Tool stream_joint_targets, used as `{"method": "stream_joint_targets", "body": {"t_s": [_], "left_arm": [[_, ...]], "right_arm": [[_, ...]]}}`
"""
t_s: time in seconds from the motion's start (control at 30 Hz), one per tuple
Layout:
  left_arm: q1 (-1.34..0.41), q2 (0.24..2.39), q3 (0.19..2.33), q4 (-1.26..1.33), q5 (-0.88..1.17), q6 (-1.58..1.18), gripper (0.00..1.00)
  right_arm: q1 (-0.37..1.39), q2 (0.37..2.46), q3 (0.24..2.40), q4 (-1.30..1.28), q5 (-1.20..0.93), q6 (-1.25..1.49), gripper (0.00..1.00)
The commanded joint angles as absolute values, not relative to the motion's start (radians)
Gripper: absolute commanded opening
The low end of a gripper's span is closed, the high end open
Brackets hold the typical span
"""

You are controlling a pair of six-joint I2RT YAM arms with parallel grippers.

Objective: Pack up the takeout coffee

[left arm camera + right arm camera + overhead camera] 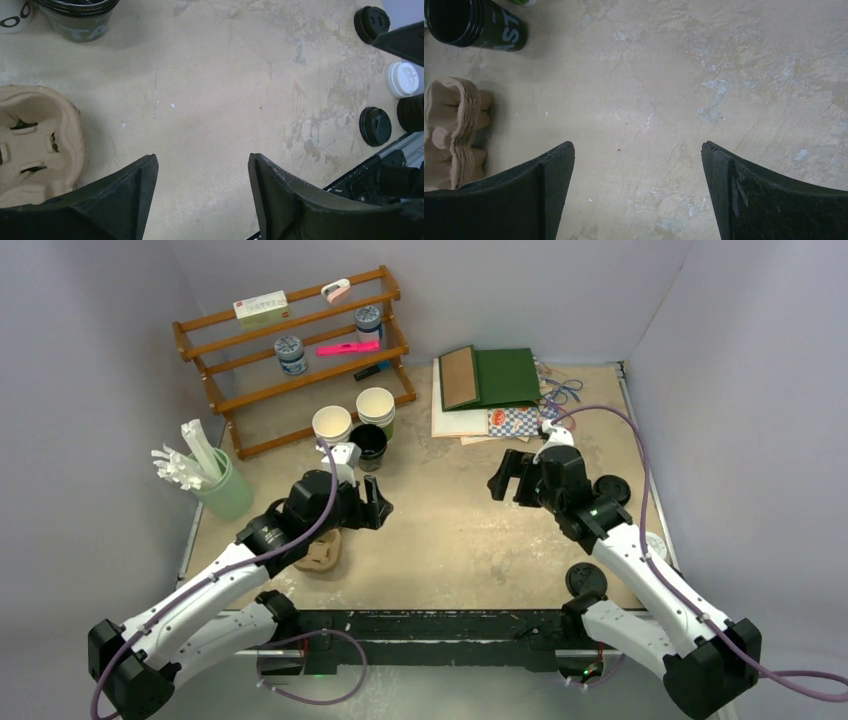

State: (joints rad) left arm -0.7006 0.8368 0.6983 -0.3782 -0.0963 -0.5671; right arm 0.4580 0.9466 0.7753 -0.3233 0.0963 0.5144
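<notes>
The takeout coffee is out of view; no lidded green cup shows in any view. My left gripper (pixel 374 503) (pixel 202 162) hovers open over bare tabletop, right of a brown pulp cup carrier (pixel 322 552) (pixel 35 140). My right gripper (pixel 510 478) (pixel 638 150) is open wide over the middle of the table, with nothing between its fingers. A lidless green cup (pixel 375 406), a cream cup (pixel 332 424) and a black cup (pixel 368 441) (pixel 474 25) stand behind the left gripper. Black sip lids (pixel 611 488) (pixel 375 126) lie at the right.
A white lid (pixel 655 541) (pixel 402 80) and another black lid (pixel 586 578) lie near the right arm. A wooden rack (pixel 295 350) stands at the back left, a green pot of white utensils (pixel 222 485) at the left, and books and papers (pixel 490 385) at the back.
</notes>
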Motion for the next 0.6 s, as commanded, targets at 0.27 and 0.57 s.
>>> {"method": "stream_joint_targets", "body": {"t_s": [0.27,0.57], "left_arm": [[-0.699,0.931,0.794,-0.286,-0.121,-0.488,0.70],[-0.615,0.978,0.878,-0.319,-0.149,-0.482,0.70]], "right_arm": [[0.404,1.182,0.929,-0.102,0.111,0.590,0.99],[0.216,1.433,1.151,-0.079,-0.032,0.647,0.95]]}}
